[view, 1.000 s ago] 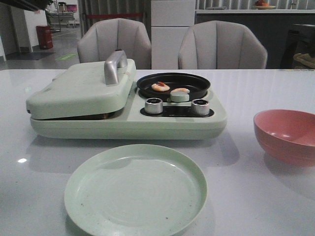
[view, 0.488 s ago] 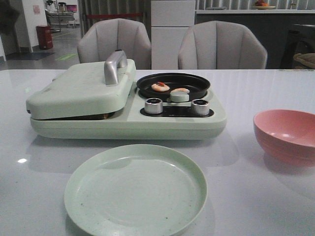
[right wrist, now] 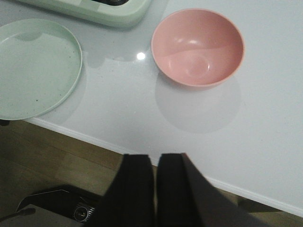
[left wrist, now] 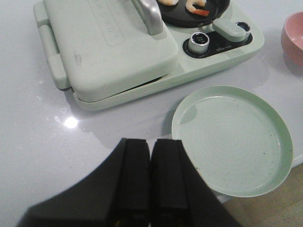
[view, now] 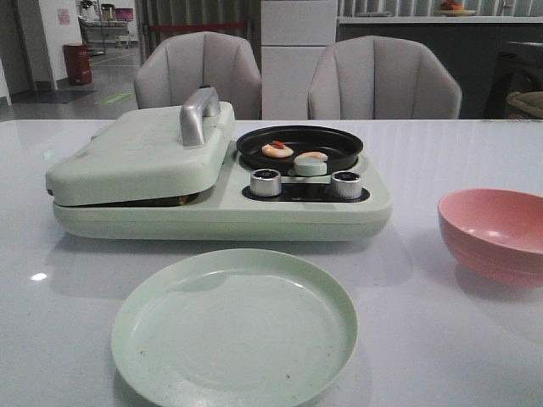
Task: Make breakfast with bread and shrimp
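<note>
Two pale orange shrimp (view: 277, 150) (view: 311, 156) lie in the small black pan (view: 299, 144) on the right half of the pale green breakfast maker (view: 221, 203); they also show in the left wrist view (left wrist: 196, 5). The bread is hidden; the hinged lid (view: 140, 153) with a silver handle (view: 197, 114) is closed over the left half. My left gripper (left wrist: 151, 142) is shut and empty, above the table's front edge left of the green plate (left wrist: 234, 137). My right gripper (right wrist: 155, 156) is shut and empty, over the table's front edge near the pink bowl (right wrist: 198, 46). Neither arm shows in the front view.
An empty pale green plate (view: 233, 326) lies at the front centre of the white table. An empty pink bowl (view: 494, 233) stands at the right. Two silver knobs (view: 265, 181) (view: 345, 183) and the small pan's pale green handle (view: 310, 166) sit on the maker's front. Two grey chairs stand behind the table.
A dark shape at the front view's top left corner has left the view. Nothing on the table has moved.
</note>
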